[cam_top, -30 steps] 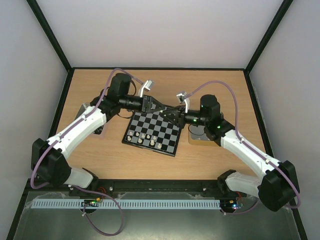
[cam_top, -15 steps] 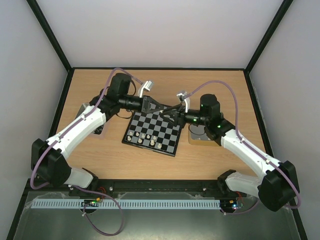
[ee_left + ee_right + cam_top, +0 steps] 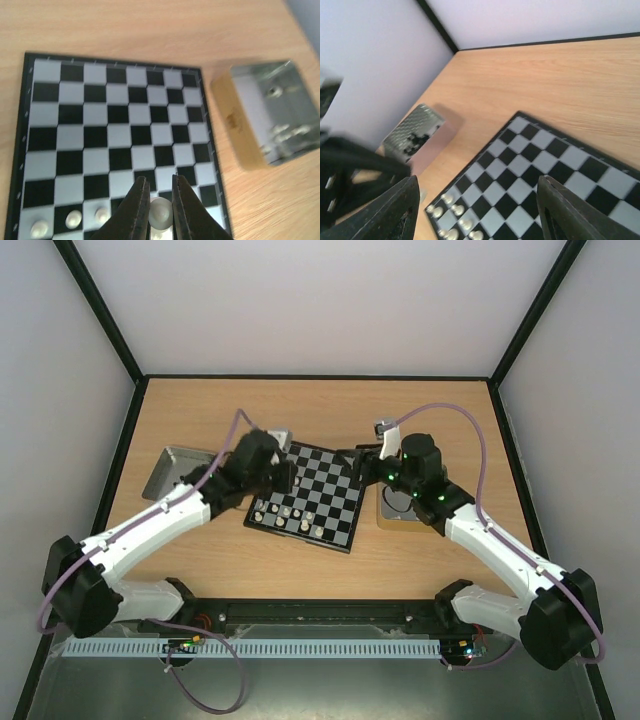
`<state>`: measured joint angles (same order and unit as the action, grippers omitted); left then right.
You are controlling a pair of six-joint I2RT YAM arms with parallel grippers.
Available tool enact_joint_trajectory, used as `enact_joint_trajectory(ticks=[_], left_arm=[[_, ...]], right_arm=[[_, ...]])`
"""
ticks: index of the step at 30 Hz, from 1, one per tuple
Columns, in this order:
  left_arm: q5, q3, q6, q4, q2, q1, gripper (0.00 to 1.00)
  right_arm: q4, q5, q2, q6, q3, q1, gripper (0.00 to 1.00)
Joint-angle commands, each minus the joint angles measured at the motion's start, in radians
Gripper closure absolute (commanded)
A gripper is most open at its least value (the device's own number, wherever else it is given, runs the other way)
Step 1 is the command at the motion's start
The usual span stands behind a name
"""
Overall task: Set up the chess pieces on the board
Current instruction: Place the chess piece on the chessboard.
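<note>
Cream-white piece (image 3: 161,212) | gripped in left claw (image 3: 159,179) | over board (image 3: 115,125)

1. At the bottom centre of the left wrist view, the cream piece (image 3: 161,212) between the fingers of the left gripper (image 3: 159,178) is blurred. Its kind cannot be told, nor whether the fingers pinch it.
2. The board (image 3: 115,125) runs off the bottom edge, and the pale pieces (image 3: 73,218) at lower left are smeared blobs.
3. The tin (image 3: 235,125) at right is blurred, its contents unreadable.
4. In the right wrist view, the bottom edge cuts off the fingers of the right gripper (image 3: 477,182).
</note>
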<state>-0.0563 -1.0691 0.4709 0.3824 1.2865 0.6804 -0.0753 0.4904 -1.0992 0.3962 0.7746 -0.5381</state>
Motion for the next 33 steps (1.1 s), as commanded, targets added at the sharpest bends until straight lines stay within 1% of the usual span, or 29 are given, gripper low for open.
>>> enact_joint_trajectory(ticks=[1, 3, 5, 8, 12, 15, 26, 33], left_arm=[[0.339, 0.125, 0.052, -0.016, -0.062, 0.117, 0.96], [0.387, 0.178, 0.095, -0.031, -0.081, 0.155, 0.96], [0.386, 0.216, 0.111, -0.052, -0.09, 0.17, 0.96], [0.349, 0.256, 0.118, -0.082, -0.087, 0.175, 0.95], [0.275, 0.334, 0.115, -0.18, -0.096, 0.186, 0.95], [0.251, 0.379, 0.119, -0.232, -0.094, 0.196, 0.94], [0.34, 0.518, 0.113, -0.444, -0.09, 0.259, 0.93], [0.39, 0.557, 0.108, -0.513, -0.061, 0.288, 0.93]], right_arm=[[0.012, -0.214, 0.018, 0.045, -0.02, 0.001, 0.37], [0.009, -0.233, 0.014, 0.053, -0.023, 0.001, 0.37], [0.007, -0.247, 0.008, 0.062, -0.027, 0.001, 0.37], [0.006, -0.263, -0.002, 0.072, -0.031, 0.001, 0.36], [0.007, -0.268, -0.008, 0.076, -0.033, 0.002, 0.36], [-0.008, -0.264, -0.004, 0.082, -0.049, 0.001, 0.36], [-0.022, -0.263, -0.021, 0.087, -0.061, 0.002, 0.36], [-0.024, -0.264, -0.028, 0.09, -0.064, 0.001, 0.36]])
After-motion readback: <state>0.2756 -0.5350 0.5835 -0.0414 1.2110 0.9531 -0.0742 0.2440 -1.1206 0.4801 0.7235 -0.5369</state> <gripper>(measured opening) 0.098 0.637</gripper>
